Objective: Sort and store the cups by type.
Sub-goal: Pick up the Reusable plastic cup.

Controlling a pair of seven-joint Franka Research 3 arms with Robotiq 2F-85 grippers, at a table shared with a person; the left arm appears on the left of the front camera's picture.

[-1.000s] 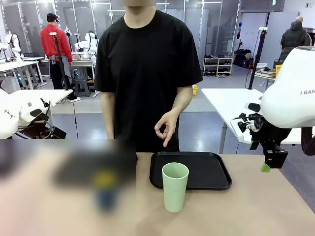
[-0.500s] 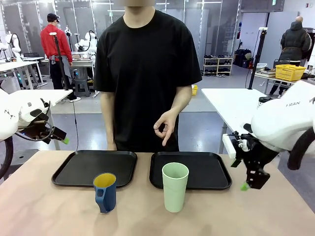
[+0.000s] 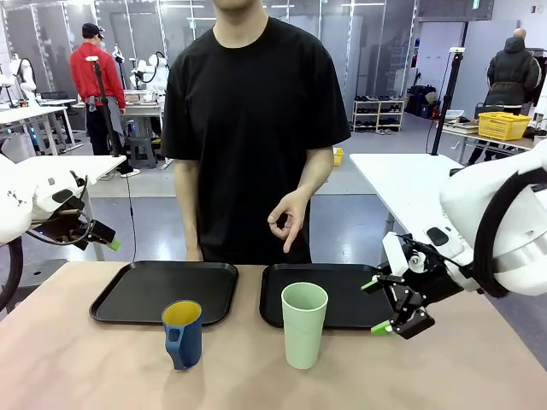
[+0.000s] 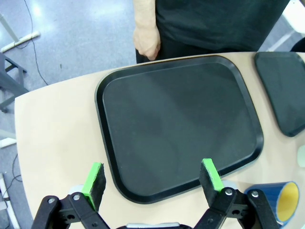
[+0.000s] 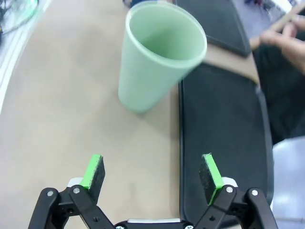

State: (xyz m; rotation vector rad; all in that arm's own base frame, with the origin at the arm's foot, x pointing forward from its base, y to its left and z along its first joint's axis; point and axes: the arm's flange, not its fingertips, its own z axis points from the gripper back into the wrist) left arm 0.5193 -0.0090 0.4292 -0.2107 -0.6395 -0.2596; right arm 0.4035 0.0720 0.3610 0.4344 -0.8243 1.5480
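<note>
Honestly, my main worry sits closest to me: the right gripper (image 3: 374, 306), jaws wide apart and holding nothing, is level with the mint-green tumbler (image 3: 304, 325) and just to its right. In the right wrist view the tumbler (image 5: 159, 52) stands ahead of the gap between the pads. It looks tall, light and tapered. If I come in a little off line, one finger could clip the wall and topple it. If I squeeze too high, the smooth sides could slip out of the pads.

The left gripper (image 4: 151, 180) is also fully open and empty. It hangs well apart from the blue mug (image 3: 183, 333), whose handle points my way, so a careless approach could knock that handle and spin the mug.

Both cups stand upright on the table (image 3: 85, 367), each just in front of a tray and not on one. The tumbler is empty inside. What I can see of the mug's yellow interior is empty too.

Behind them, the left tray (image 3: 141, 295) and the right tray (image 3: 359, 295) hold nothing. Their raised rims could catch a cup's base and leave it tilted.

Farthest off, the person's hand (image 3: 289, 224) hangs above the right tray's far edge, so a high swing over that tray could meet it.
</note>
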